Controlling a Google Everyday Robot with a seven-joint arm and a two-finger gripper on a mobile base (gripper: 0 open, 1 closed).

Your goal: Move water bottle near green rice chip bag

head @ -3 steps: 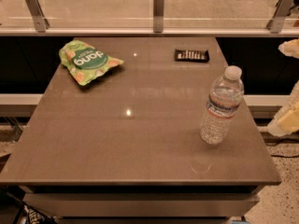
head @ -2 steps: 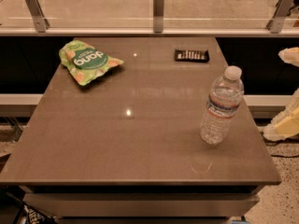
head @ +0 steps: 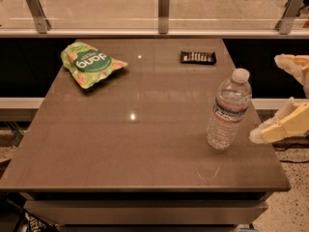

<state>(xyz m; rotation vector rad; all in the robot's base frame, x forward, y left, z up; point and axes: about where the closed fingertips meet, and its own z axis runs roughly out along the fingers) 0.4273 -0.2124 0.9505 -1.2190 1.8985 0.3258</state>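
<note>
The water bottle (head: 228,110), clear and ribbed with a white cap and a white-and-red label band, stands upright near the table's right edge. The green rice chip bag (head: 90,63) lies flat at the far left of the table, well apart from the bottle. My gripper (head: 265,98) comes in from the right edge of the view, just right of the bottle. Its two cream fingers are spread wide, one high (head: 292,64) and one low (head: 282,125). The low fingertip is close to the bottle's base and nothing is held.
A small flat black bar (head: 198,57) with white marks lies at the table's far edge, behind the bottle. The brown table (head: 145,144) ends just right of the bottle. A glass railing with metal posts (head: 163,11) runs along the back.
My gripper has moved left toward the water bottle, and its low finger now reaches over the table's right edge. The bottle, bag and bar have not moved.
</note>
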